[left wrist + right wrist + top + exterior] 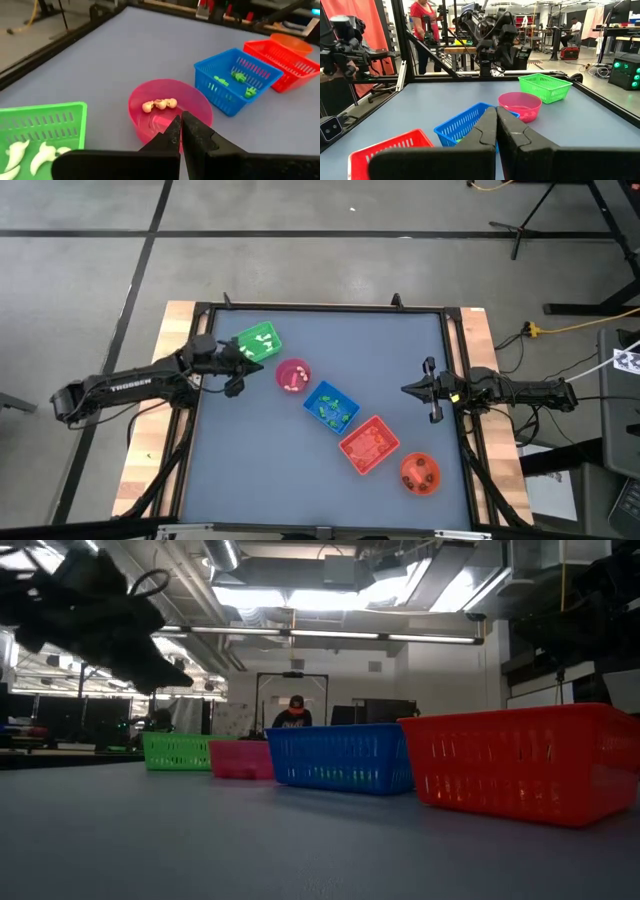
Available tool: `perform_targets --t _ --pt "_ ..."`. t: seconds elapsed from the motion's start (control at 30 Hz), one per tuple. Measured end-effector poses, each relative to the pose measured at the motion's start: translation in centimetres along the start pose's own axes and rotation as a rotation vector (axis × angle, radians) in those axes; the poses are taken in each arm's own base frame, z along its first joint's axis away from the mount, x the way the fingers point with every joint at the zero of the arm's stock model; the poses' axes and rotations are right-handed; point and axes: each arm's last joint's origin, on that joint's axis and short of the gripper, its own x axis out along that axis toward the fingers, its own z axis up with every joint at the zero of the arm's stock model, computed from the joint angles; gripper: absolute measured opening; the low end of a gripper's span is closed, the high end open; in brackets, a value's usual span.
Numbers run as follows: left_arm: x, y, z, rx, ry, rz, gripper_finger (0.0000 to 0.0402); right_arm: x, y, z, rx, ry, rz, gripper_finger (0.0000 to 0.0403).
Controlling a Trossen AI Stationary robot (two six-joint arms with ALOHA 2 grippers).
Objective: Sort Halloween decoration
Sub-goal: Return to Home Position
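Grey-blue tabletop point(300, 490) carrying five containers in a diagonal row from near its left edge toward its right edge: green tray point(258, 342), pink bowl point(293, 375), blue tray point(331, 406), red tray point(369, 444), orange bowl point(420, 472). The Halloween decoration lies inside them: white trinkets point(30, 155) in the green tray, partly cut off; pale orange-brown pieces point(160, 104) in the pink bowl; green pieces point(240, 79) in the blue tray. Contents of the red tray and orange bowl are too small to make out. The left gripper point(252, 366), fingers pressed together and empty, hovers between green tray and pink bowl; the right gripper point(408, 389), likewise closed on nothing, hangs near the right edge.
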Motion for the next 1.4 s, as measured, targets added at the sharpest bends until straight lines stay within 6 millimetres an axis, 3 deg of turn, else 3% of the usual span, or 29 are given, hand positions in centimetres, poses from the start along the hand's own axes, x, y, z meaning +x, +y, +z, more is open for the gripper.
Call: perform_targets --t 0.2,0.97,1.4 --pt "0.1 0.1 -2.7 0.000 -0.111 -0.004 0.0000 0.0 0.0 0.0 0.000 0.000 0.000 0.0003" --pt "-0.1 0.1 -1.6 0.195 -0.222 0.076 0.0000 0.0 0.0 0.0 0.000 -0.001 0.000 0.0003" --pt "-1.8 -2.1 -1.8 0.284 -0.274 0.019 0.0000 0.0 0.0 0.0 0.000 -0.001 0.000 0.0003"
